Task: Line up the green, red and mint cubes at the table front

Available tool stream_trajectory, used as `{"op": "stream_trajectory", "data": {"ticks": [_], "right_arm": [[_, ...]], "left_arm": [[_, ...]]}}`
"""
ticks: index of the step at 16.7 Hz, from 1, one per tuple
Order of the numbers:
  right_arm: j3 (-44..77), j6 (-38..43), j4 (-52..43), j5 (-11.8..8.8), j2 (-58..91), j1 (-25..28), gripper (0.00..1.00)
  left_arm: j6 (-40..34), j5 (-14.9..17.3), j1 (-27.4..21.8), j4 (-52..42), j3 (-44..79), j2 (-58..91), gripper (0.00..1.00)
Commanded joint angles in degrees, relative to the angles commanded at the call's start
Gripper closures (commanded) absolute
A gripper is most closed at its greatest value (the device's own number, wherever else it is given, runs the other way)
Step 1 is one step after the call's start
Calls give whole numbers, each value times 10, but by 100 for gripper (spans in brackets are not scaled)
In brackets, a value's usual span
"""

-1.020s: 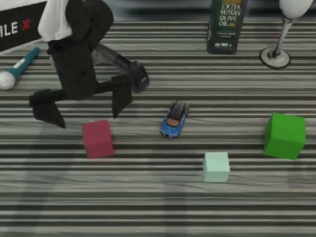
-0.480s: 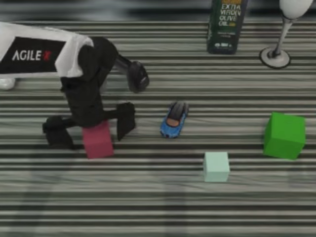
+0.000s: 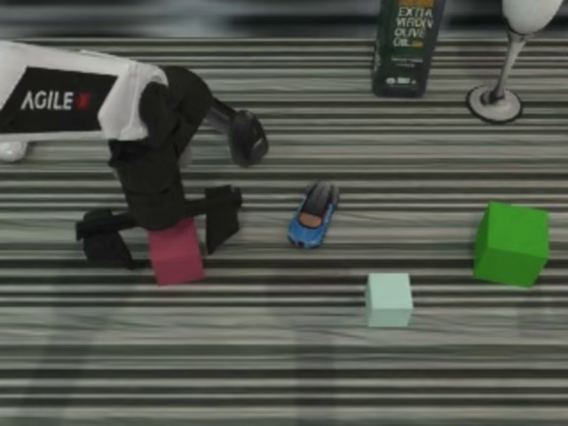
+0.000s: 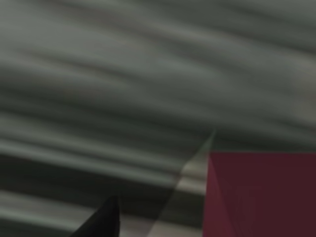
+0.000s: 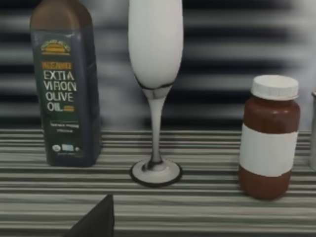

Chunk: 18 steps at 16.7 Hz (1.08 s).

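The red cube (image 3: 177, 257) lies at the table's left. My left gripper (image 3: 164, 232) stands open over it, one finger (image 3: 106, 241) on its left and the other on its right, the cube's far part hidden under the wrist. In the left wrist view the red cube (image 4: 261, 197) fills a corner beside one dark fingertip (image 4: 101, 222). The mint cube (image 3: 389, 300) sits right of centre and the green cube (image 3: 510, 244) at the far right. The striped table front (image 3: 266, 382) is bare. My right arm is out of the top view; its wrist view shows one fingertip (image 5: 96, 219).
A blue toy car (image 3: 312, 216) lies mid-table between the red and mint cubes. An olive oil bottle (image 3: 406, 46) and a wine glass (image 3: 501, 89) stand at the back right. The right wrist view adds a brown jar (image 5: 269, 138).
My left gripper has come forward and down from behind the red cube until its open fingers straddle it. In the last half second it barely shifted. The cubes have not moved.
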<state>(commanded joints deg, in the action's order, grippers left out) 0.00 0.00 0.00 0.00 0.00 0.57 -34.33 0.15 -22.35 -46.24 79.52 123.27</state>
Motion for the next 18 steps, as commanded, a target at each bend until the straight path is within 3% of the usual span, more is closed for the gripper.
{"op": "stream_trajectory", "data": {"ticks": [10,18], "right_arm": [[0,0,0,0,0,0,0],[0,0,0,0,0,0,0]], "left_arm": [[0,0,0,0,0,0,98],[0,0,0,0,0,0,100]]}}
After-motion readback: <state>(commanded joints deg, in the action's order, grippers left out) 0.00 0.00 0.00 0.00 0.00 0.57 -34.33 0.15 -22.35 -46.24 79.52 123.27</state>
